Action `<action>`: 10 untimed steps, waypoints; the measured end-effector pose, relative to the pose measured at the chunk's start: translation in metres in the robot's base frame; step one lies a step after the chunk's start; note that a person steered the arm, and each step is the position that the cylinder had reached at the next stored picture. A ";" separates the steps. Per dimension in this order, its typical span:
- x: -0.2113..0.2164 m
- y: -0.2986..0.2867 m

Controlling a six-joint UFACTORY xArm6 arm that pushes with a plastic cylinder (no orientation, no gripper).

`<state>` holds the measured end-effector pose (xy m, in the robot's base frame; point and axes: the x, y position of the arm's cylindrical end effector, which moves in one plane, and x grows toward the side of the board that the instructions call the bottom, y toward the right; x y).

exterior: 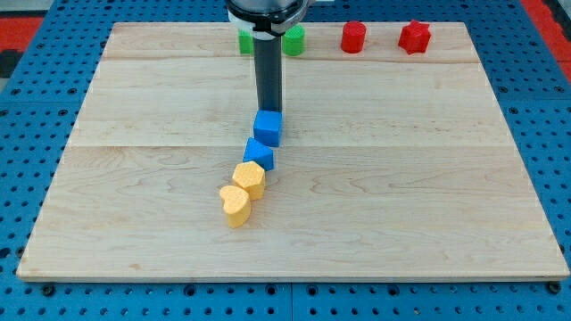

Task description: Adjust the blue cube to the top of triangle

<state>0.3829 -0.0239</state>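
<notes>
The rod ends in my tip (269, 109); it carries no hand, so nothing can open or close. The tip sits just above the blue cube (268, 127), touching or nearly touching its upper edge. The cube lies near the middle of the wooden tabletop (428, 178), heading a diagonal chain: a second blue block (259, 153), a yellow block (250, 179), and another yellow block (235, 205). Two green blocks (293, 39) and two red blocks (354, 37) line the view's top.

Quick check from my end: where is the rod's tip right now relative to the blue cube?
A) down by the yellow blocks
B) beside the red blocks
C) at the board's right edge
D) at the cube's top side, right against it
D: my tip sits directly at the view's top side of the blue cube, apparently touching it.
</notes>
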 end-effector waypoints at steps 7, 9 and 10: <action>0.013 0.005; 0.020 0.019; 0.036 0.021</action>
<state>0.4191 -0.0029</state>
